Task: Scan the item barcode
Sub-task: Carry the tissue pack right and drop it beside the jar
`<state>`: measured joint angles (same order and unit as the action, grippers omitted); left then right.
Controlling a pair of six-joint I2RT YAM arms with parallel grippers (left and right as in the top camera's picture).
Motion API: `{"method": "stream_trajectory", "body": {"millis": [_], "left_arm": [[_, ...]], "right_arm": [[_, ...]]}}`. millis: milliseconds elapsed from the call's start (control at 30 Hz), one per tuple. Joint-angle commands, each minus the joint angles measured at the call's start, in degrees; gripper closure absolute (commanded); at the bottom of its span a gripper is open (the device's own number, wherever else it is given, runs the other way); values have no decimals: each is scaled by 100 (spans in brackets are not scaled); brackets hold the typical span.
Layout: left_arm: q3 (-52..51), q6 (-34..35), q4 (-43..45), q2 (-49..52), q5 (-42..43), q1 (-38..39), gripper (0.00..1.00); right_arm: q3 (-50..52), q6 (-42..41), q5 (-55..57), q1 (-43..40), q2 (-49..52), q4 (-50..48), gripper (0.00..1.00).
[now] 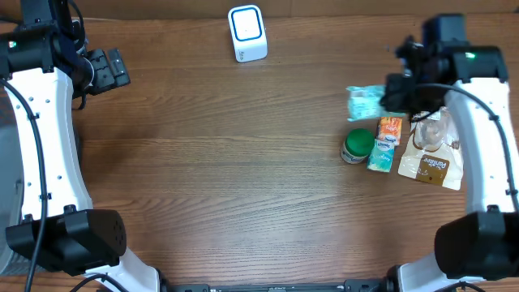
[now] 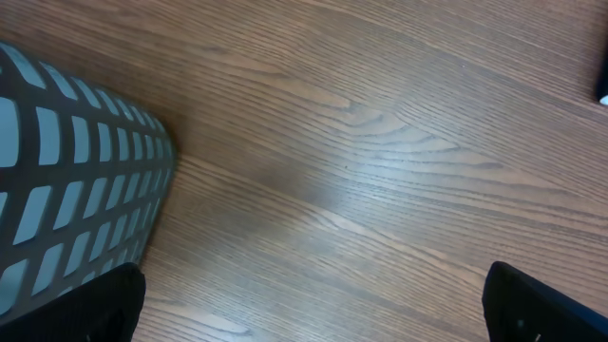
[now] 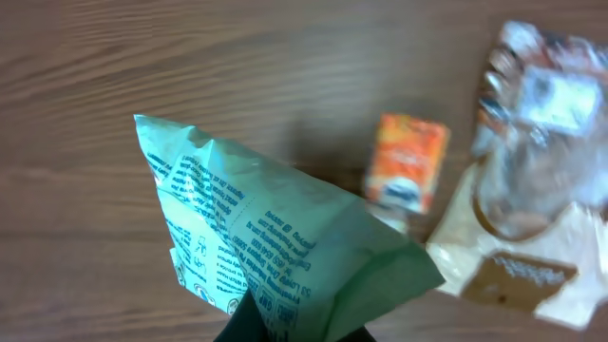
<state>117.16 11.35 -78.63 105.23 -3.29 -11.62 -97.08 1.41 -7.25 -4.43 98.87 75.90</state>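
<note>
- Your right tool (image 3: 290, 328) is clamped on one edge of the pale green printed plastic packet (image 3: 275, 228), raised over the far-right worktop (image 1: 243, 162); that thin pinch could let it slip or fold, hiding the barcode from the white box-shaped scanner (image 1: 246, 33) far centre.
- Your left tool (image 1: 112, 69) hangs far left, fingers apart.

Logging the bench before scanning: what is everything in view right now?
scanner: one, white with blue, far edge centre
packet: one, pale green, held at right
small box: one, orange, right side
carton: one, teal-white, beside small box
jar: one, green lid, left of carton
pouch: one, beige, far right
basket: one, dark mesh, far left
table: one, brown wood
left gripper: one, black, jaws open, empty
right gripper: one, black, jaws shut on packet
</note>
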Motion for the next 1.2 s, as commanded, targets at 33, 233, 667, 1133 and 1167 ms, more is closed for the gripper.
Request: {"method": "stream_trajectory", "body": {"millis": [33, 233, 667, 1133, 1167], "left_arm": [[79, -129, 0, -142, -28, 2, 0], [79, -129, -2, -142, -28, 2, 0], [79, -129, -2, -142, -28, 2, 0], [79, -129, -2, -142, -28, 2, 1], [79, -129, 0, -142, -28, 2, 1]], "right_arm": [[448, -297, -144, -658, -63, -153, 96], [1113, -511, -238, -1309, -63, -542, 67], [337, -584, -1563, -1412, -675, 109, 35], [87, -461, -1685, -2, -3163, 417, 0], [87, -461, -1685, -2, -3246, 424, 0]]}}
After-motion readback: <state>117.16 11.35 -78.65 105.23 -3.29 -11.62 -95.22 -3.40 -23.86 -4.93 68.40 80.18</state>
